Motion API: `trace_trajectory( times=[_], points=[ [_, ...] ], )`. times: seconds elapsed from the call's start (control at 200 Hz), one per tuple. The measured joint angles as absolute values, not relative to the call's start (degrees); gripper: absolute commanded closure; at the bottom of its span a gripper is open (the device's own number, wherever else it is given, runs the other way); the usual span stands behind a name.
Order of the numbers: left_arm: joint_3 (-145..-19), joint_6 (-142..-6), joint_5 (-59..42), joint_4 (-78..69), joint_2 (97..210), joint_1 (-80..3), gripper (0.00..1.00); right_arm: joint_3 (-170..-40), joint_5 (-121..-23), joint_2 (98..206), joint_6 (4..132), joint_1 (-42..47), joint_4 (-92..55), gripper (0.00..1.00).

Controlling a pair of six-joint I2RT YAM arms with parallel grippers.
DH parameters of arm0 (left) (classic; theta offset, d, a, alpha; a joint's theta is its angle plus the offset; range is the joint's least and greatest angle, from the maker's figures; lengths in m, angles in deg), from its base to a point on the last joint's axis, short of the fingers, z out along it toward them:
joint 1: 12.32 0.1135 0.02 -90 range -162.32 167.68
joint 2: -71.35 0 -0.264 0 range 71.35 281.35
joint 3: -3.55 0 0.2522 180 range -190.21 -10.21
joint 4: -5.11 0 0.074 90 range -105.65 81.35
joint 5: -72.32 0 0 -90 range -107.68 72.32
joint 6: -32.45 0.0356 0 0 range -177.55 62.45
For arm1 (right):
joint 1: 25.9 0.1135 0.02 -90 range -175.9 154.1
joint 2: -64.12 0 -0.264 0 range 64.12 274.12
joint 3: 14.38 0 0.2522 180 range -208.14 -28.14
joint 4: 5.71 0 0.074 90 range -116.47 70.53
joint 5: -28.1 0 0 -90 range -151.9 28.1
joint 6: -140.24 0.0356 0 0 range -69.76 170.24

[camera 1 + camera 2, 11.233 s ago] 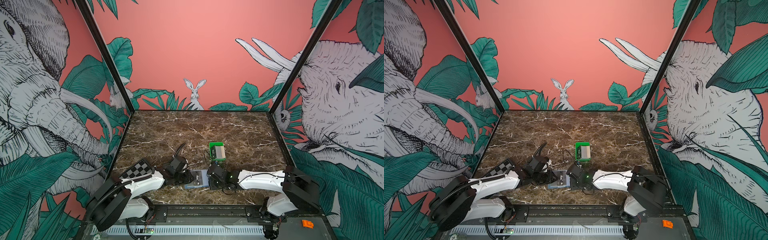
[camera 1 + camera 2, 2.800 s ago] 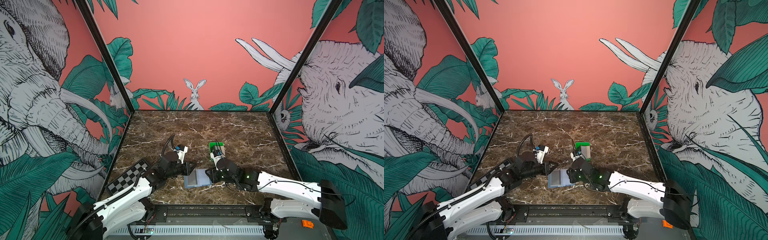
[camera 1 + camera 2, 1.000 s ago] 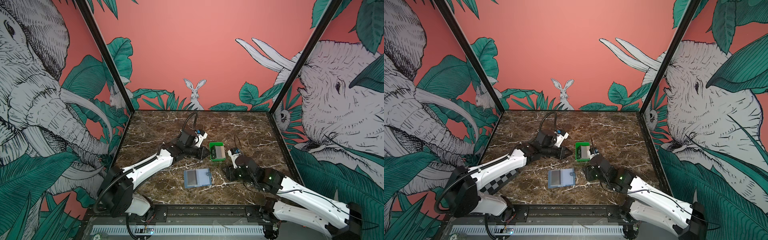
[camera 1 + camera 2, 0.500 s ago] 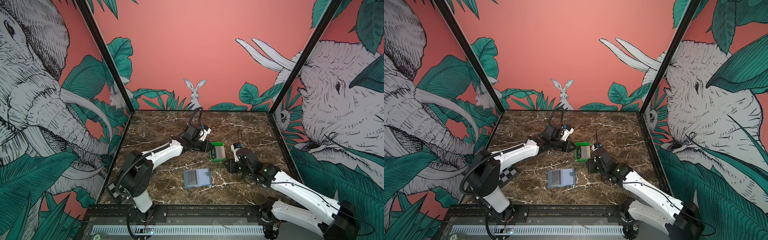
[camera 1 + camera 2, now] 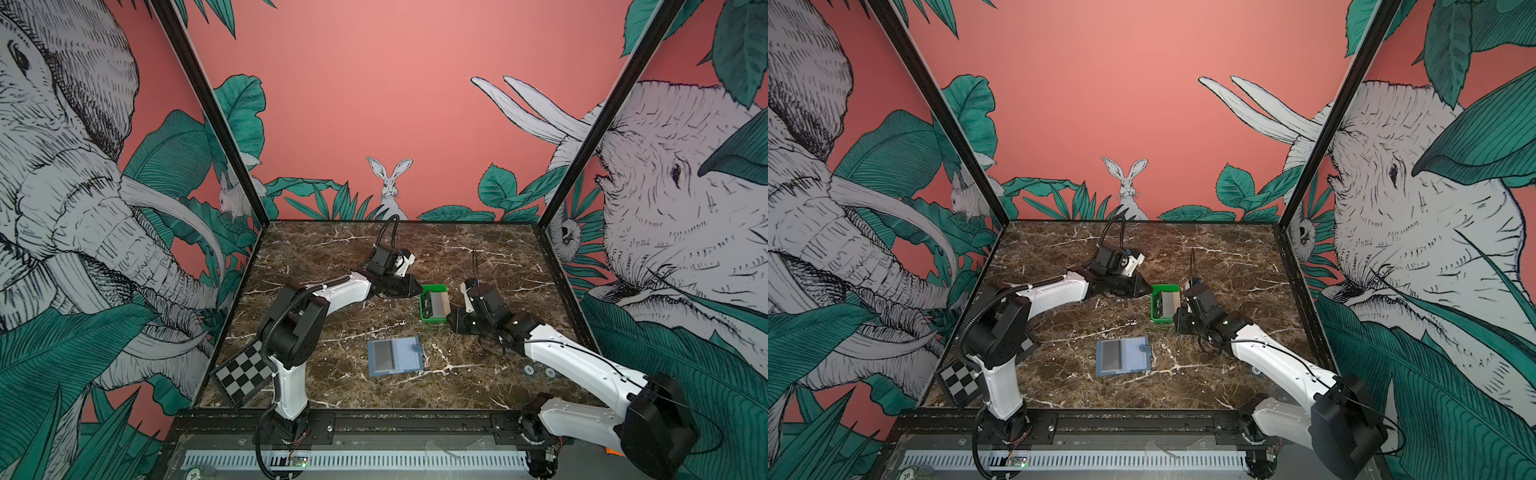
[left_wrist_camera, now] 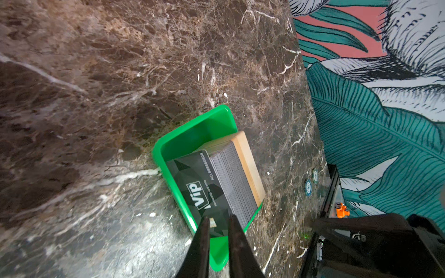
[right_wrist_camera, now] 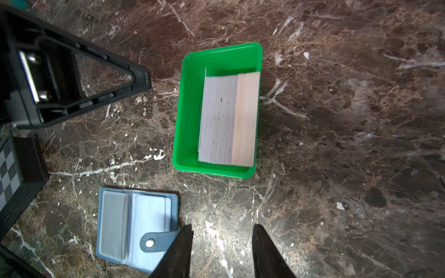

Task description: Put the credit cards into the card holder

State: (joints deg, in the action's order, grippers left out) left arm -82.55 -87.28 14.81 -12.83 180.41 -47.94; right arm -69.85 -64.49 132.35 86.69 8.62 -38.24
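While credit cards (image 7: pixel 226 120) stand in tray (image 7: pixel 187 115), left tool (image 6: pixel 218 217) barely parted, empty; right tool (image 7: pixel 222 227) released near card holder (image 7: pixel 144 216).

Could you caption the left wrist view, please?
Left gripper, jaws narrowly parted, aimed at a black VIP card fronting stacked cards in a green tray.

**Jungle mural around a marble floor**

Three coral-pink walls (image 5: pixel 374 83) carry drawn green leaves (image 5: pixel 241 108). A white rabbit (image 5: pixel 389 183) sits on the far wall, and elephants (image 5: pixel 62 187) fill the left and right. Black posts (image 5: pixel 210 112) mark the far corners. The floor (image 5: pixel 316 249) is brown, white-veined marble.
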Motion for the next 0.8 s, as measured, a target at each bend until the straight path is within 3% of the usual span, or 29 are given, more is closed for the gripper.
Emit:
trace_trajectory(
  times=[0.65,0.8],
  points=[
    [-82.2,-90.84,17.72,-10.97,183.16,-48.03,0.83,-80.3,-68.23,151.47,83.34,5.28,-36.51,0.35],
    [-82.46,-90.98,17.85,-11.65,183.56,-48.2,0.83,-84.21,-68.21,154.33,82.51,4.45,-36.73,0.34]
  ],
)
